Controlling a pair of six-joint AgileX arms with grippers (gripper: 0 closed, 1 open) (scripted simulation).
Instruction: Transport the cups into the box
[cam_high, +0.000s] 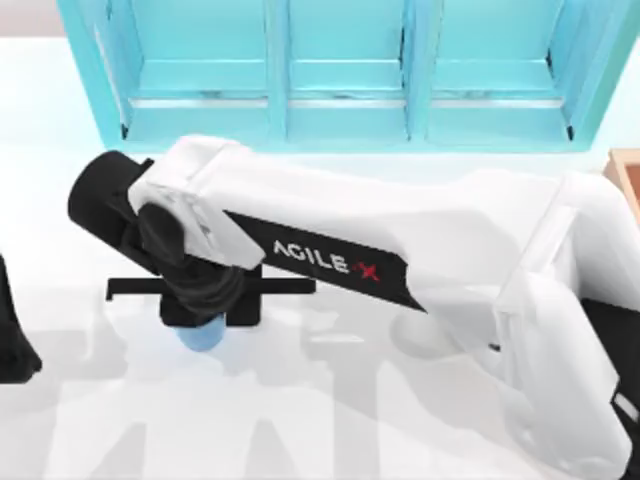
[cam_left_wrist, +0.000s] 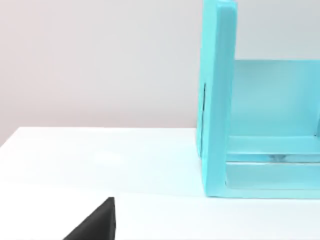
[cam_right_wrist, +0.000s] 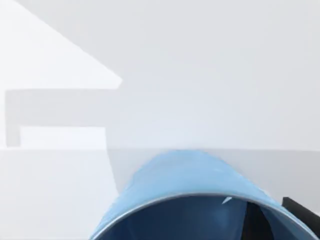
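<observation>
Blue cup (cam_high: 201, 337) sits mostly hidden beneath right gripper (cam_high: 205, 305).

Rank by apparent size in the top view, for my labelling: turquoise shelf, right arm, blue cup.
1. Right arm, though nearer the camera, so unsure against the shelf.
2. Turquoise shelf.
3. Blue cup, mostly hidden beneath the right tool.

The right arm (cam_high: 400, 250) is built from bulky, glossy white shells with rounded edges. Along its long forearm runs a slanted black panel printed "AGILE" in white capitals, followed by a red X mark. Toward nine o'clock the white casing gives way to a round black housing and a black wrist. Below it sits the black right tool (cam_high: 205, 300), crossed by a thin, straight black bar. At the eight o'clock edge, a dark black piece of the left arm (cam_high: 12, 335) appears.
</observation>
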